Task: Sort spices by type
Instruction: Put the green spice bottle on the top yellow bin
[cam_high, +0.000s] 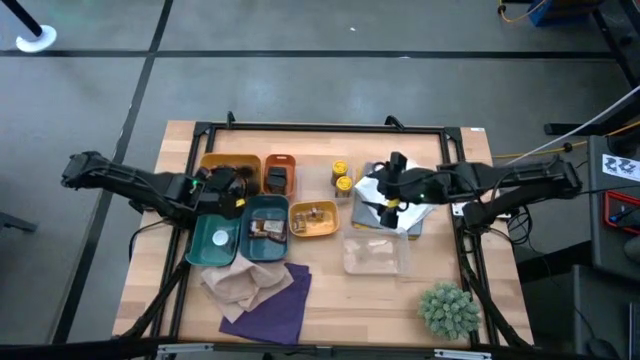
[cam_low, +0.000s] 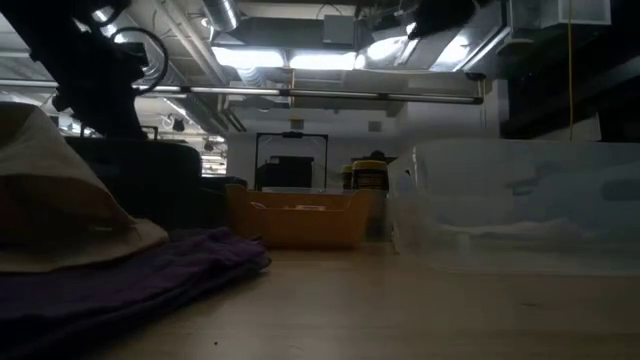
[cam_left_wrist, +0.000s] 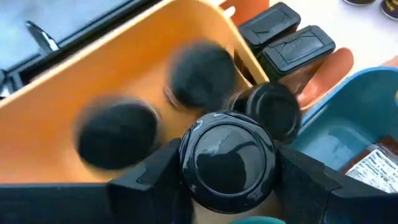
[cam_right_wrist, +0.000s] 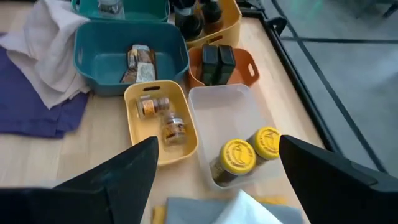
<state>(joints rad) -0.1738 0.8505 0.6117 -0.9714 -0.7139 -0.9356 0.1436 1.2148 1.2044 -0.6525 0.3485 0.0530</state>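
My left gripper (cam_high: 228, 193) is over the near end of a yellow-orange tray (cam_high: 228, 166) and is shut on a spice jar with a round black cap (cam_left_wrist: 227, 155). Other black-capped jars (cam_left_wrist: 202, 71) stand in that tray. Two jars with square black caps (cam_left_wrist: 286, 37) sit in the orange tray (cam_high: 279, 173). My right gripper (cam_right_wrist: 217, 142) hangs open above a grey cloth (cam_high: 405, 212), its fingers pointing toward two yellow-capped jars (cam_right_wrist: 239, 155) that stand in a clear tray (cam_right_wrist: 230, 115). Orange-capped jars (cam_right_wrist: 152, 106) lie in a small yellow tray (cam_high: 313, 220). My left gripper pinches the jar's round black cap (cam_left_wrist: 186, 163) between its two fingers, one on each side. The fingers slant down from the table's left side. The cap faces up toward the wrist camera and hides the jar's body, so I cannot tell whether the jar stands on the tray floor.
A teal tray (cam_high: 266, 228) holds packets, and a second teal one (cam_high: 213, 240) lies beside it. Beige (cam_high: 243, 283) and purple (cam_high: 272, 310) cloths lie at the near left. A clear box (cam_high: 376, 255) sits mid-table, and a spiky green plant (cam_high: 448, 308) at the near right.
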